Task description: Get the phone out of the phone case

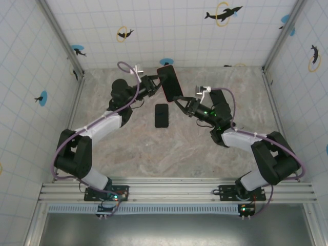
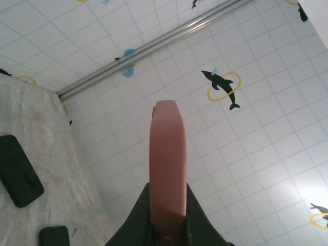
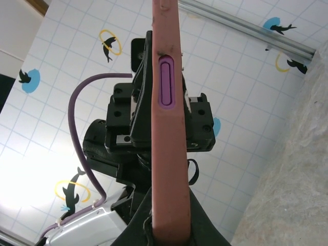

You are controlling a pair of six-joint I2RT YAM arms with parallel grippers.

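Left gripper (image 1: 157, 82) and right gripper (image 1: 179, 102) each pinch the pink case (image 1: 170, 83), raised above the table's middle. A dark slab lies flat just nearer; extraction is not done; the phone is still in the case.

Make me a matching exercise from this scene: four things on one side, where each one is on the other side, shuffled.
1 pink case
2 black device
3 purple button
4 dolphin sticker

A on the tiled wall
B flat on the table
C set in the case's edge
D held aloft by left gripper and right gripper

Pairs: 1-D, 2-B, 3-C, 4-A
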